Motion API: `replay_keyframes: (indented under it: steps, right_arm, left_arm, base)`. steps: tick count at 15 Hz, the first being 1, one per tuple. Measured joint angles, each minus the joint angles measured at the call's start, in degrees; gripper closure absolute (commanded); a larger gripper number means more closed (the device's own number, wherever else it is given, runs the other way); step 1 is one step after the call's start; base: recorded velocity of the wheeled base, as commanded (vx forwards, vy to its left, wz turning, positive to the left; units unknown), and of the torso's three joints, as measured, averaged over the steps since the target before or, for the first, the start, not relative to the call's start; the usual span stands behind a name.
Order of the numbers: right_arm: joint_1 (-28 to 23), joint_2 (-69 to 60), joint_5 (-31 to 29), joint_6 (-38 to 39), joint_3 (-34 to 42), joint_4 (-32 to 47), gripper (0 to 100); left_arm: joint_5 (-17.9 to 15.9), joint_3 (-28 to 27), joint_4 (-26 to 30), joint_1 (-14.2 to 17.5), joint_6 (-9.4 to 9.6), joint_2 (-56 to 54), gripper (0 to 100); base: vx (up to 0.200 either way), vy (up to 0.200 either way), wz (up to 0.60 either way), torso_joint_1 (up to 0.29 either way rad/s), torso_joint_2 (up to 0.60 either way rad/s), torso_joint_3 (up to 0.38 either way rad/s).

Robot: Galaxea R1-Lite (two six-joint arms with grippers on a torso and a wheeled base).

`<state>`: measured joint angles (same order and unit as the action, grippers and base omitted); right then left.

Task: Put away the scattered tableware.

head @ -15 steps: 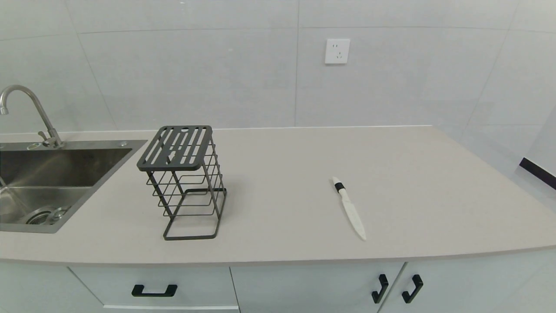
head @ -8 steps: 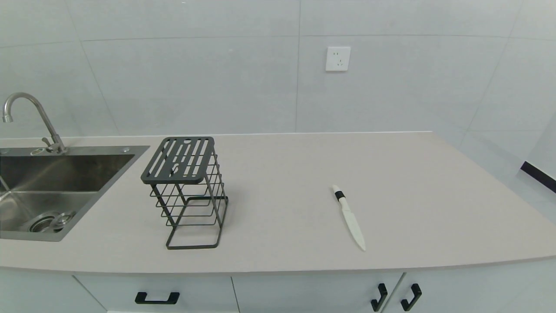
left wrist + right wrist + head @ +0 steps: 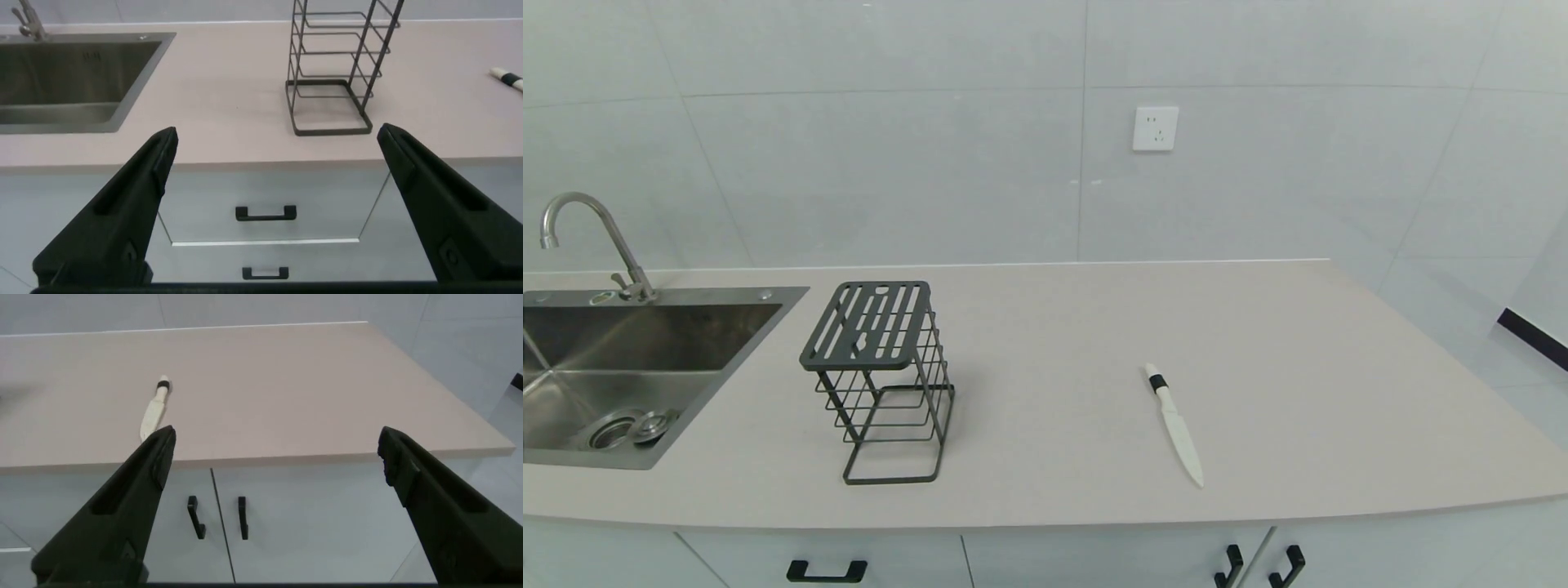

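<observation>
1. On the counter (image 3: 1054, 343), a white knife (image 3: 1174, 423) lies flat near the front edge, well apart from the wire rack (image 3: 878, 380).
2. The rack stands just beside the sink (image 3: 686, 291).
3. The left gripper (image 3: 278, 135) and the right gripper (image 3: 275, 433) both gape wide, holding nothing.

Your head camera looks forward and down over the countertop (image 3: 1054, 327); both wrist cameras sit lower, near the cabinet fronts (image 3: 327, 204), facing its edge; the left shares the rack (image 3: 864, 359) with the head view, the right the knife (image 3: 1176, 425).
</observation>
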<state>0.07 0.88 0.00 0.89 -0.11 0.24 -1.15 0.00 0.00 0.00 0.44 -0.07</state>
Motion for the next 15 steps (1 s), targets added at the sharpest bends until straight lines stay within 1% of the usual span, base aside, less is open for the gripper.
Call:
replay_keyframes:
  steps: [2, 7, 9, 15]
  right_arm:
    - [0.0, 0.0, 0.0, 0.0, 0.0, 0.0, 0]
    - [0.0, 0.0, 0.0, 0.1, 0.0, 0.0, 0]
    - [0.0, 0.0, 0.0, 0.1, 0.0, 0.0, 0]
    - [0.0, 0.0, 0.0, 0.0, 0.0, 0.0, 0]
  left_arm:
    - [0.0, 0.0, 0.0, 0.0, 0.00, 0.0, 0]
    - [0.0, 0.0, 0.0, 0.0, 0.00, 0.0, 0]
    - [0.0, 0.0, 0.0, 0.0, 0.00, 0.0, 0]
    - [0.0, 0.0, 0.0, 0.0, 0.00, 0.0, 0]
  base:
    - [0.000, 0.000, 0.00, 0.227, -0.45, -0.229]
    - [0.000, 0.000, 0.00, 0.040, -0.04, -0.009]
    - [0.000, 0.000, 0.00, 0.190, -0.02, 0.188]
    - [0.000, 0.000, 0.00, 0.304, -0.05, 0.237]
